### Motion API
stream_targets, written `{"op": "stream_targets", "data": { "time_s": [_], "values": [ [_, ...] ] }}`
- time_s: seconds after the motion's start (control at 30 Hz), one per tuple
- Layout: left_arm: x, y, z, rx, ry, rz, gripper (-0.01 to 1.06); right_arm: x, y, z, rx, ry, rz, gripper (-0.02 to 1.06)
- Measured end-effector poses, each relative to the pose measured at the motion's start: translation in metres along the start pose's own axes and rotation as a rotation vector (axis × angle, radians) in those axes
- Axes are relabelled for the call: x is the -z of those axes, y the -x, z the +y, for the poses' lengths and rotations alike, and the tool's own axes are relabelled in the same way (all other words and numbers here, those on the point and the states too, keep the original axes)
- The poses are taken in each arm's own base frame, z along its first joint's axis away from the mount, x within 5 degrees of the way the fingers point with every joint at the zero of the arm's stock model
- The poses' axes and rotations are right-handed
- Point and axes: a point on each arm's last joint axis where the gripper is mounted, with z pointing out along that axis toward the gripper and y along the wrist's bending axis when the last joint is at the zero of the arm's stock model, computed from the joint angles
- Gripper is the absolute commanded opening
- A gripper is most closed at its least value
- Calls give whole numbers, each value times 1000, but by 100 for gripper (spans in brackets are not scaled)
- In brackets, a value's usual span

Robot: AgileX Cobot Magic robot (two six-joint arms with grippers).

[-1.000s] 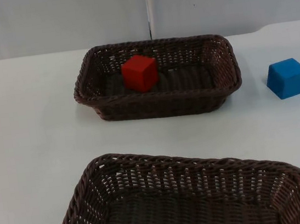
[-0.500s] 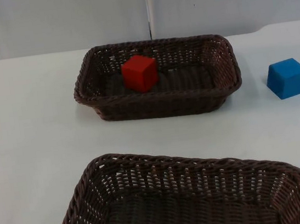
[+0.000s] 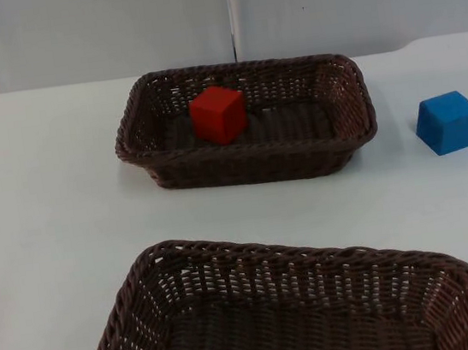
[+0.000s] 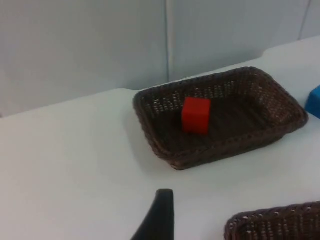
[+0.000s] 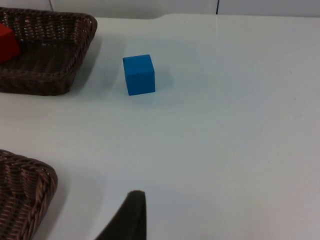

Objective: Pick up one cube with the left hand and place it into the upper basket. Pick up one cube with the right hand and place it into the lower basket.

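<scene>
A red cube (image 3: 218,114) rests inside the upper basket (image 3: 251,171), toward its left end. A blue cube (image 3: 448,122) stands on the white table to the right of that basket. The lower basket (image 3: 314,261) at the table's front holds nothing. My left gripper (image 4: 160,215) hangs over bare table, well back from the upper basket (image 4: 200,156) and the red cube (image 4: 195,114). My right gripper (image 5: 131,215) is over bare table, some way short of the blue cube (image 5: 139,74) and apart from it.
The grey partition wall (image 3: 230,11) closes the table's far side. Bare table (image 3: 40,209) lies left of both baskets and between them. The lower basket's rim (image 5: 25,185) is well below my right gripper and off to its left.
Half a second ago a dark bit of the left arm showed at the top view's upper left corner; it has gone. Cubes and baskets have not moved.
</scene>
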Motion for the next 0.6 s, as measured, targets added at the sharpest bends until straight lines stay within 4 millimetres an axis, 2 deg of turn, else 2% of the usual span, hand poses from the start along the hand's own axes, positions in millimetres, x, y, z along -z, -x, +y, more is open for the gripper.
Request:
{"op": "stream_targets", "data": {
  "time_s": [0.6],
  "values": [
    [5,-3,5,-43,55,17,83,0,0,0,-1,0,0,105]
  ]
}}
